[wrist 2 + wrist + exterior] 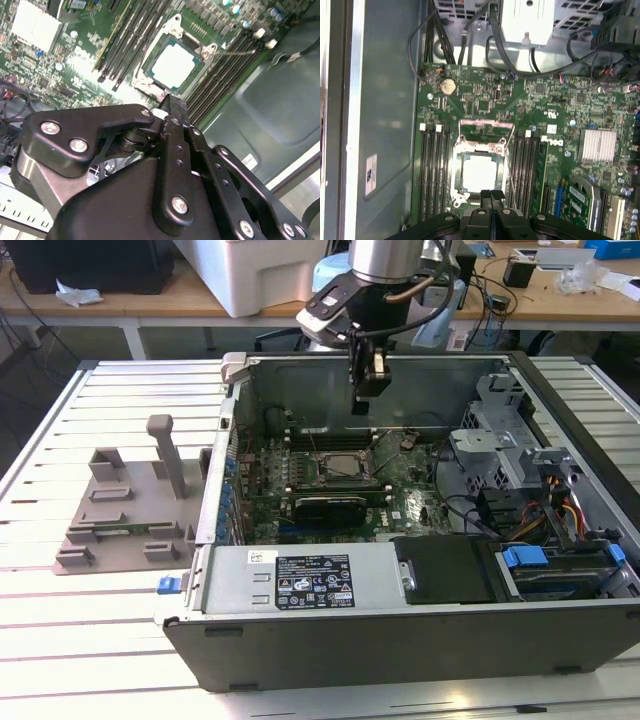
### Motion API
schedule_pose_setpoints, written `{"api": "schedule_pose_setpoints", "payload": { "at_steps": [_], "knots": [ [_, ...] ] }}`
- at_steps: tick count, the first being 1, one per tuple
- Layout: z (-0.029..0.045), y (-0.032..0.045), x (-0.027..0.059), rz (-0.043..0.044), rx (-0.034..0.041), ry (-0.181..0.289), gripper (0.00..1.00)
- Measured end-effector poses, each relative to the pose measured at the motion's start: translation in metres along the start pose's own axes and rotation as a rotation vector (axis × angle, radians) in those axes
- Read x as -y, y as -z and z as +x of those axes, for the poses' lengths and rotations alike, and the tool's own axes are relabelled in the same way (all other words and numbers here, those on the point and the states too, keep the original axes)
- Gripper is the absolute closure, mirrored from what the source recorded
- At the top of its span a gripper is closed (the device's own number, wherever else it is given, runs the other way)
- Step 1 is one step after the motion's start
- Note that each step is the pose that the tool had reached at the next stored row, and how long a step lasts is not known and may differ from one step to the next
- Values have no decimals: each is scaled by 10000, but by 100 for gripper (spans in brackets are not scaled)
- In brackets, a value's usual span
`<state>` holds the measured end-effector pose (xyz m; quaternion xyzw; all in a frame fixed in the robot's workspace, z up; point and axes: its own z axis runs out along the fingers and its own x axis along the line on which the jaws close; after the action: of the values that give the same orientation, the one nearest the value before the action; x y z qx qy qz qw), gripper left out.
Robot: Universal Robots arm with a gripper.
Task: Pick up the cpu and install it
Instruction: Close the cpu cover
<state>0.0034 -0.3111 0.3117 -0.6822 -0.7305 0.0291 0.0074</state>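
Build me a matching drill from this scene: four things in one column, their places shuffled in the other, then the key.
Things:
1. cpu
2. coin cell
3. grey fixture
4. end effector

Places:
A. on the slatted table, outside the computer case, at the exterior view's left
B. above the open case, over the motherboard
C. in the socket, between the memory slot banks
D. near a corner of the motherboard, apart from the socket

Pairs: 1-C, 2-D, 3-A, 4-B
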Motion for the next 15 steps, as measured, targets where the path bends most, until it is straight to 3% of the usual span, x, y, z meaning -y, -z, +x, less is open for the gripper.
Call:
{"api": "schedule_pose_setpoints", "payload": {
  "at_steps": [3,9,15],
  "knots": [
    [-7,5,-103,0,-1,0,89],
    [-26,20,-394,-1,-1,-1,89],
    [-37,28,-560,0,-1,0,89]
  ]
}}
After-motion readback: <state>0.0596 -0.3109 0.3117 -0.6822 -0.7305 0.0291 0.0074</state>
